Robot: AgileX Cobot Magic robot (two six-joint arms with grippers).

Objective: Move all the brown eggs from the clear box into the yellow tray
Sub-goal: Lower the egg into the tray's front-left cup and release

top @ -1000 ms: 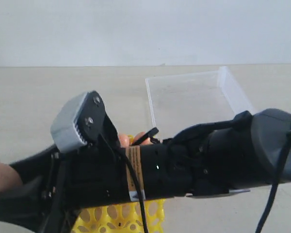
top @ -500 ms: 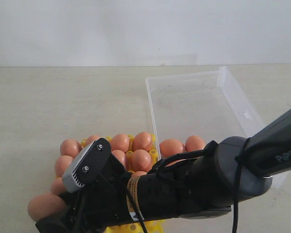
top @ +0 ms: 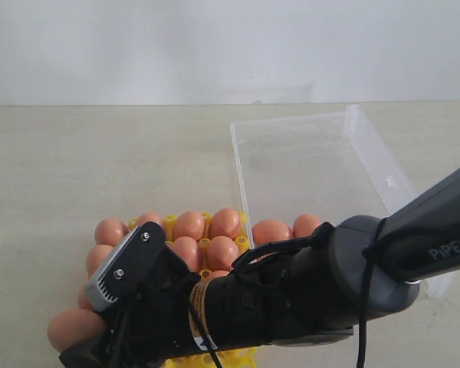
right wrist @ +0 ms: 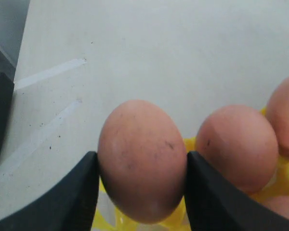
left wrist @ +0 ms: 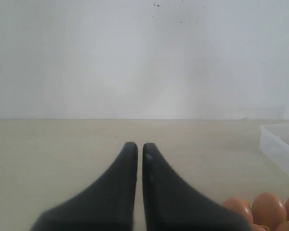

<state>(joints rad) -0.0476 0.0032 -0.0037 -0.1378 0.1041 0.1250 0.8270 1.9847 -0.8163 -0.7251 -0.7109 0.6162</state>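
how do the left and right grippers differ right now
The left gripper has its jaws nearly together and empty; the right gripper has its jaws spread around a brown egg. The left gripper is over the table; the right gripper is at the yellow tray's edge. Both are black.

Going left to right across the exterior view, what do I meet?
The brown egg held in the right gripper → yellow tray → clear box.
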